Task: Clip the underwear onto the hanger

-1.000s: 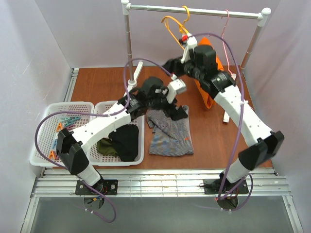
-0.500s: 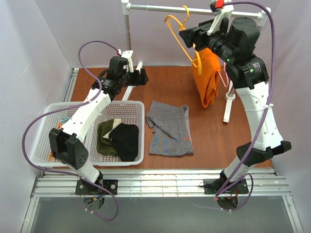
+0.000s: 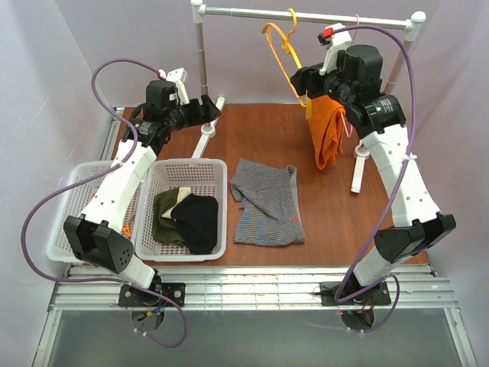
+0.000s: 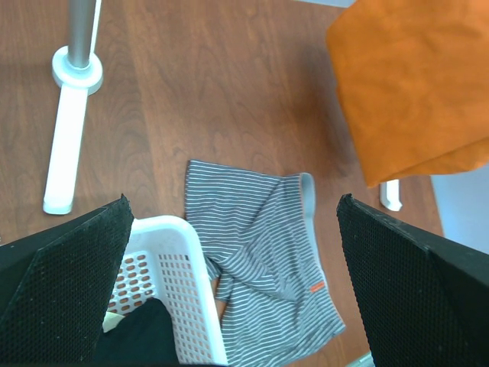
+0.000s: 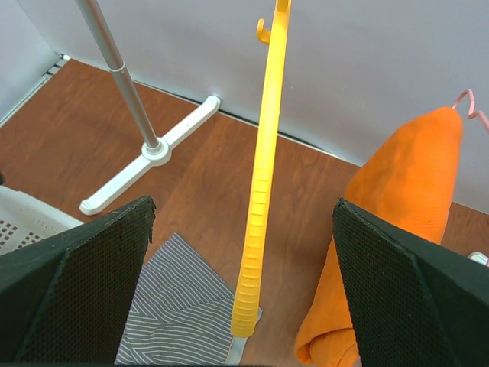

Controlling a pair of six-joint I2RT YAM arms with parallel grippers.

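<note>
Centrally, underwear (image 3: 263,206) flat on wooden tabletop (image 3: 336,222), pale walls (image 3: 114,46), left hand (image 3: 212,111) and right hand (image 3: 299,79) spread empty.

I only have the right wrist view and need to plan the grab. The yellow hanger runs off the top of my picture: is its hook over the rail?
Observer: Yes. From above, the hanger has its hook over the rail, left of the orange cloth hanging there.
Operator: I see only a corner of the underwear. Where does it lie?
Observer: Flat on the table, just right of the white basket, nothing touching it.
Operator: And the other arm?
Observer: The left gripper hovers open and empty near the rail's left post.
</note>
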